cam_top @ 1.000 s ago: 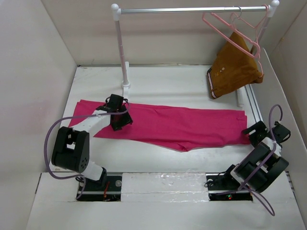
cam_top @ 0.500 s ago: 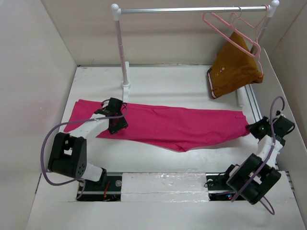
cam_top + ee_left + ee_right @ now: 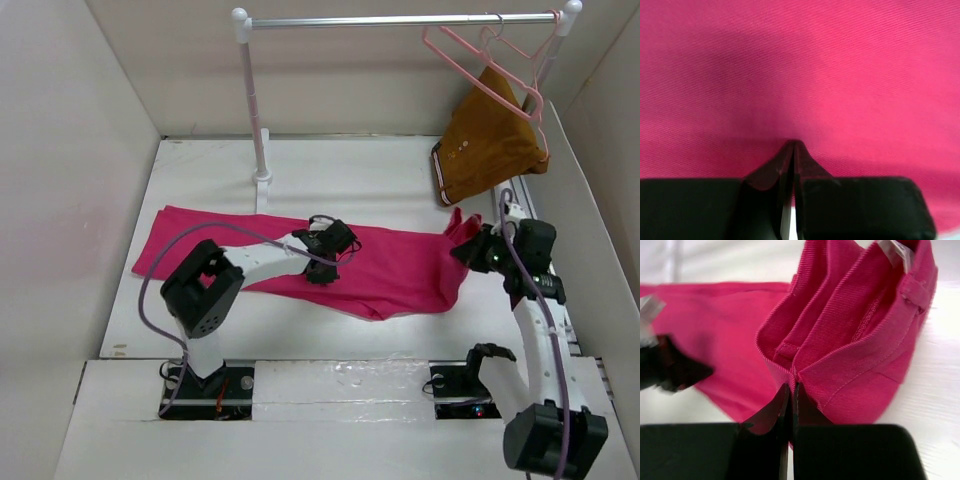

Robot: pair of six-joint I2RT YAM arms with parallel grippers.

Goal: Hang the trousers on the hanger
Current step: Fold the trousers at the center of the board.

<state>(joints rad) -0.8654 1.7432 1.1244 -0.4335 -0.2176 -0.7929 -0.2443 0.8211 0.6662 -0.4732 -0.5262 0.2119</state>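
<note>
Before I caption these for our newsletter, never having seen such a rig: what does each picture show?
Two robot arms are bolted at the near edge of the table. The wide picture looks down from above and behind them; the close-ups come from wrist cameras. Bright pink trousers lie across the table. The right tool is shut on their waistband end, holding it up. The left tool is shut, tips against the cloth; whether it pinches any is unclear. On the silver rail hang pale-pink hangers and a mustard garment.
</note>
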